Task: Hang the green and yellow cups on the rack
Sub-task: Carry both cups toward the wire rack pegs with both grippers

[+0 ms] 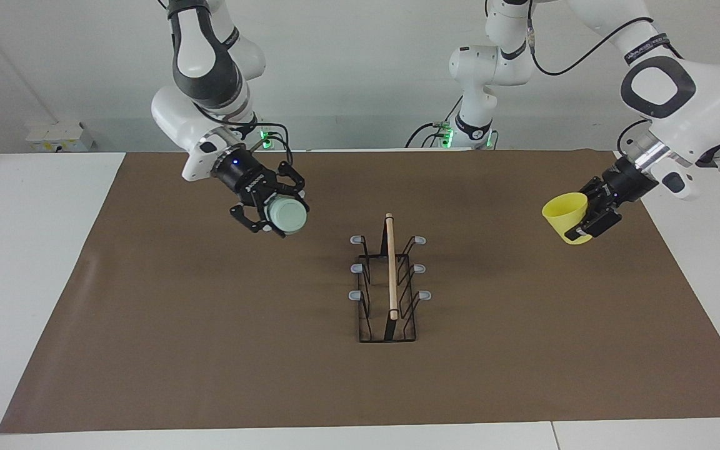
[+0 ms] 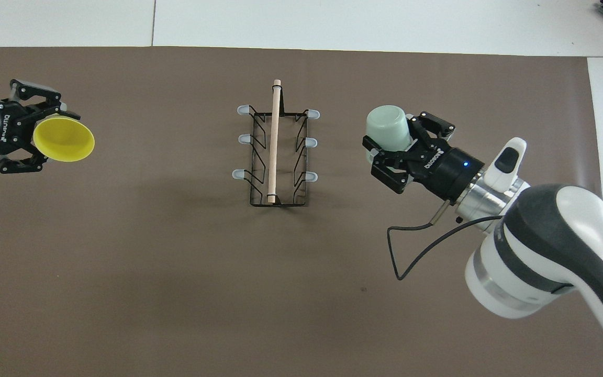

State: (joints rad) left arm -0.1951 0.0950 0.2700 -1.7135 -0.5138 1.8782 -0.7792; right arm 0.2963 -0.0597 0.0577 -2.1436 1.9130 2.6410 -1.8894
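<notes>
We carry both cups toward the rack [image 1: 389,281]: right gripper [image 1: 272,212] clamped on the green cup [image 1: 289,217], left gripper [image 1: 592,214] on the yellow cup [image 1: 566,215], both aloft at its ends; next, we tip each mouth onto a prong.

Black wire rack [image 1: 387,294] – wooden rod [image 1: 390,265]

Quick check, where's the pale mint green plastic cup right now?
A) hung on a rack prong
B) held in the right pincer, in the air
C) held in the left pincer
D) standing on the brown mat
B: the pale mint green plastic cup sits gripped in the right pincer above the brown mat, beside the black wire rack, whose prongs are all bare.
</notes>
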